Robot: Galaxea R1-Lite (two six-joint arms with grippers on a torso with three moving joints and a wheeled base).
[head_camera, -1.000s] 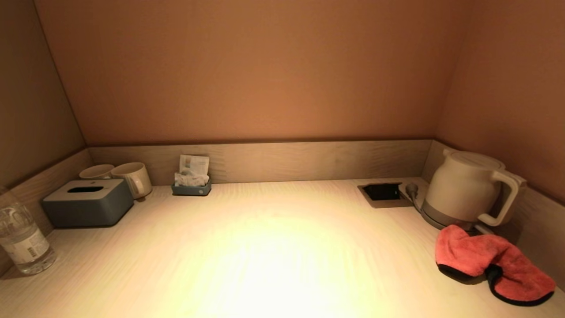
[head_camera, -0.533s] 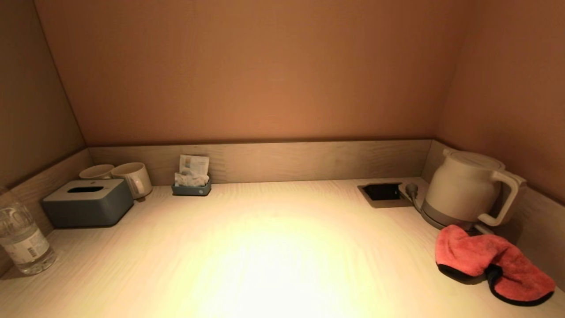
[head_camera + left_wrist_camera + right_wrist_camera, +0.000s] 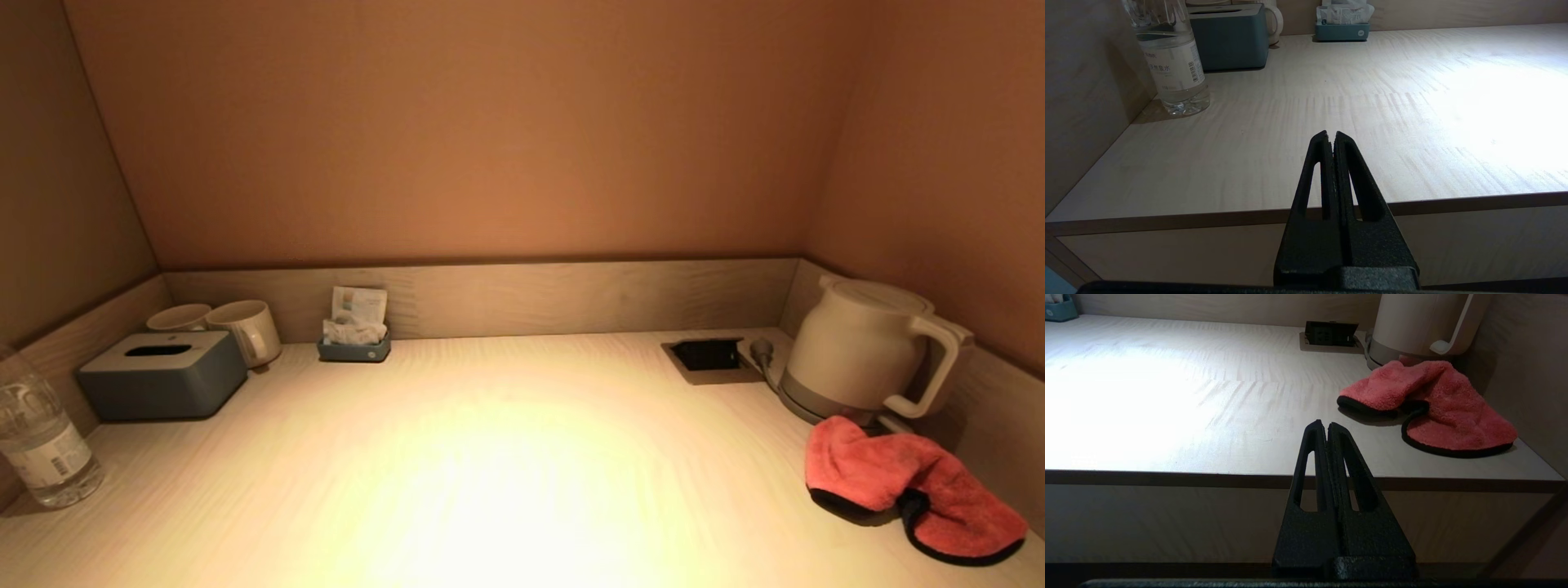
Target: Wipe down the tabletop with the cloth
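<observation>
The red cloth (image 3: pixel 910 486) was left crumpled on the table (image 3: pixel 490 457), way over at the right end near the front edge, just in front of the white kettle (image 3: pixel 869 351) and touching its base. It wasn't being held by anything. A dark socket plate (image 3: pixel 709 357) was set into the table just left of the kettle, with the kettle's plug beside it.

Both arms were kept back off the front edge, so neither was seen from the head camera. The left tool (image 3: pixel 1331 136) was closed, fingers pressed flat together with nothing between them, held at the front edge of the table at its left end. The right tool (image 3: pixel 1327 426) was closed and empty too, held at the front edge near the cloth but apart from it.

Over on the left, a water bottle (image 3: pixel 37 437), a grey tissue box (image 3: pixel 163 376), two mugs (image 3: pixel 245 327) and a small tray of sachets (image 3: pixel 353 339) were lined up along the walls.
</observation>
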